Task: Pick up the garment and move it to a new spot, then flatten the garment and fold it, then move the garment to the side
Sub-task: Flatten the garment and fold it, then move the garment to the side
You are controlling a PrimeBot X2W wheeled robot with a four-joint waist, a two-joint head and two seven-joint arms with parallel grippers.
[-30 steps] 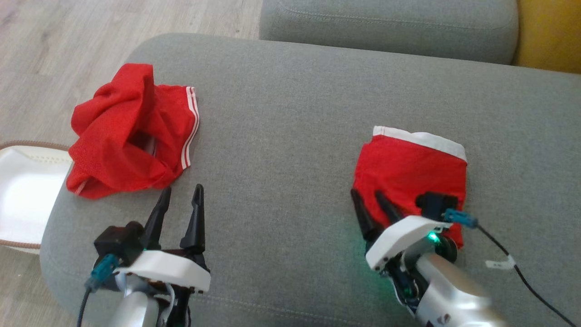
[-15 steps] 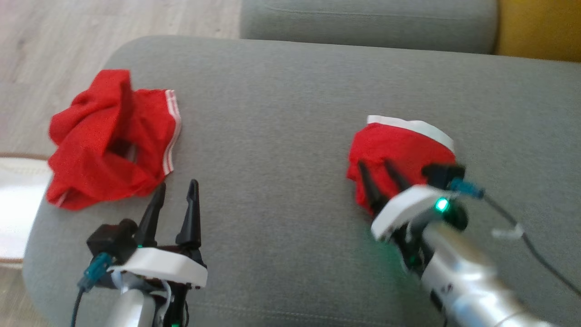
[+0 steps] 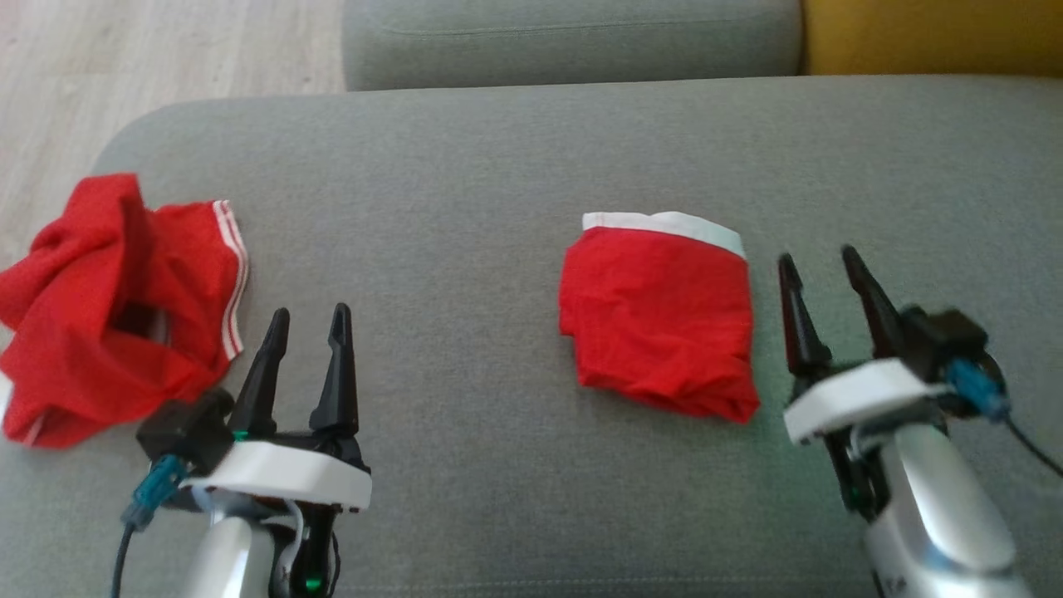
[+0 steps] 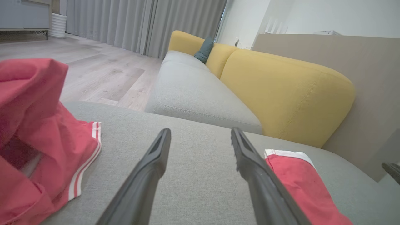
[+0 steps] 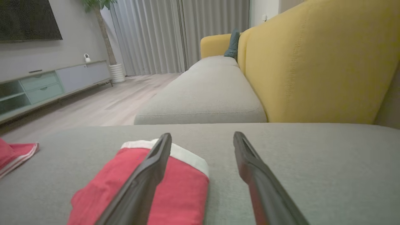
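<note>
Two tools sit nearest the camera, low over the grey fabric sofa seat [image 3: 465, 208]: the left tool [image 3: 311, 312] and the right tool [image 3: 817, 256]. Each has its two long dark fingers spread wide with nothing between them, so neither carries cloth. Just beside the right tool, toward the middle of the seat, lies the folded red garment with a white waistband [image 3: 660, 320]. It is a compact, fairly flat packet with the waistband along its far edge, resting on the cushion and free of both tools. Its tidy shape and the empty tool next to it do not yet mean that the handling of the packet is finished. The left tool points at the bare seat, its tips near the striped hem of a crumpled red mesh garment with white-striped trim [image 3: 108, 307]. That garment is heaped at the seat's left end and well apart from the folded one, probably kept separate so that sorted and unsorted cloth do not mix. Beyond the seat stands a second grey cushion [image 3: 565, 41], with a mustard-yellow backrest [image 3: 930, 33] to its right and pale wooden floor [image 3: 166, 50] to its left.
</note>
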